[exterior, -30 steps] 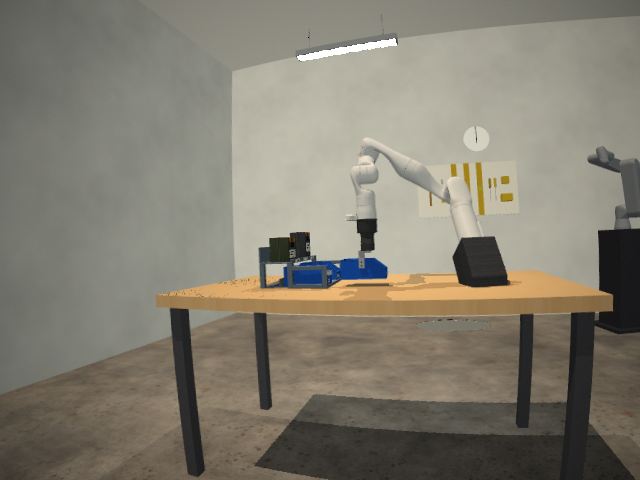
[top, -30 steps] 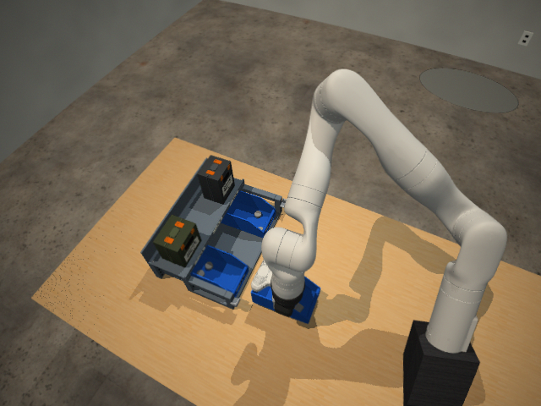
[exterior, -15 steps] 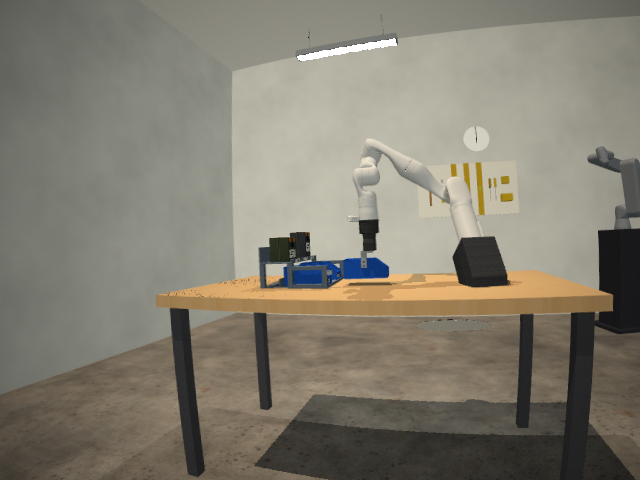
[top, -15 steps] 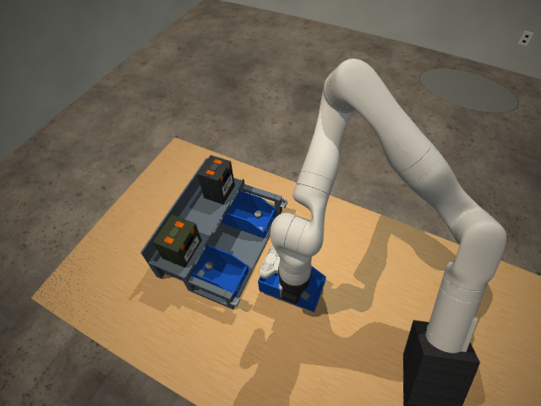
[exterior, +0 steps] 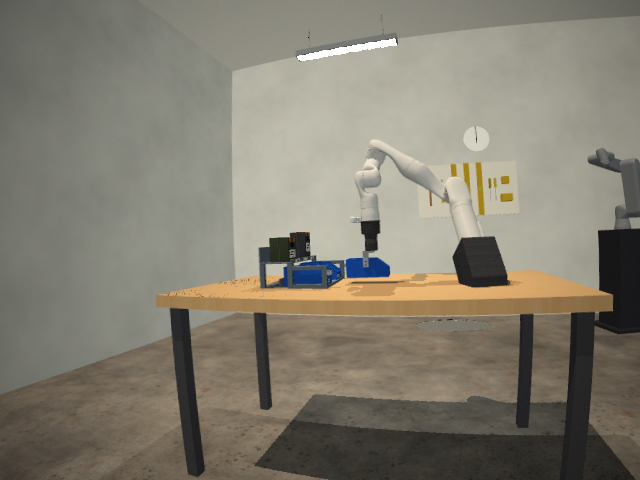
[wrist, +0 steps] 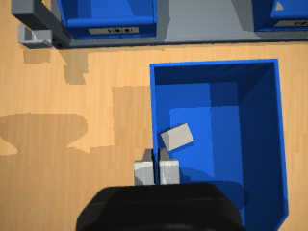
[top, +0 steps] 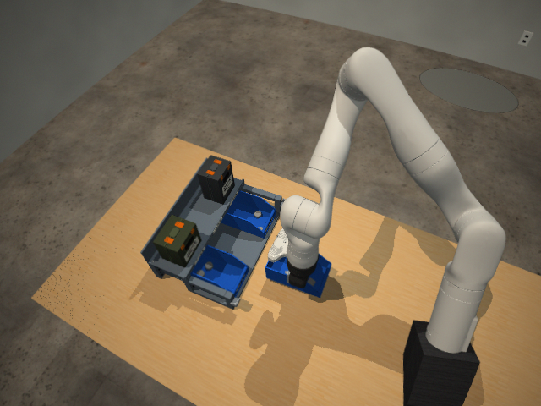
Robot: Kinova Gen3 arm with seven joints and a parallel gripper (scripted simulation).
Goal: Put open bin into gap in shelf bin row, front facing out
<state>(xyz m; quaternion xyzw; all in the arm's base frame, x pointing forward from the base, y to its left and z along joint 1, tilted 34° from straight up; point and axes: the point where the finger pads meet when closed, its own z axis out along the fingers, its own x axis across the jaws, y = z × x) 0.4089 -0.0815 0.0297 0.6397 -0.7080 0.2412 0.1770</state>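
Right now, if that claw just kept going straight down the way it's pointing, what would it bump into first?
The gripper points straight down, already clamped on the blue bin's side wall. Going on, it would press that bin against the wooden table just beneath, though the bin's height above it is unclear.

The gripper (wrist: 156, 166) pinches the left wall of the blue bin (wrist: 269, 144), a grey part (wrist: 177, 137) lying inside; ahead, the shelf's front lip (wrist: 168, 40) fronts two more bins.
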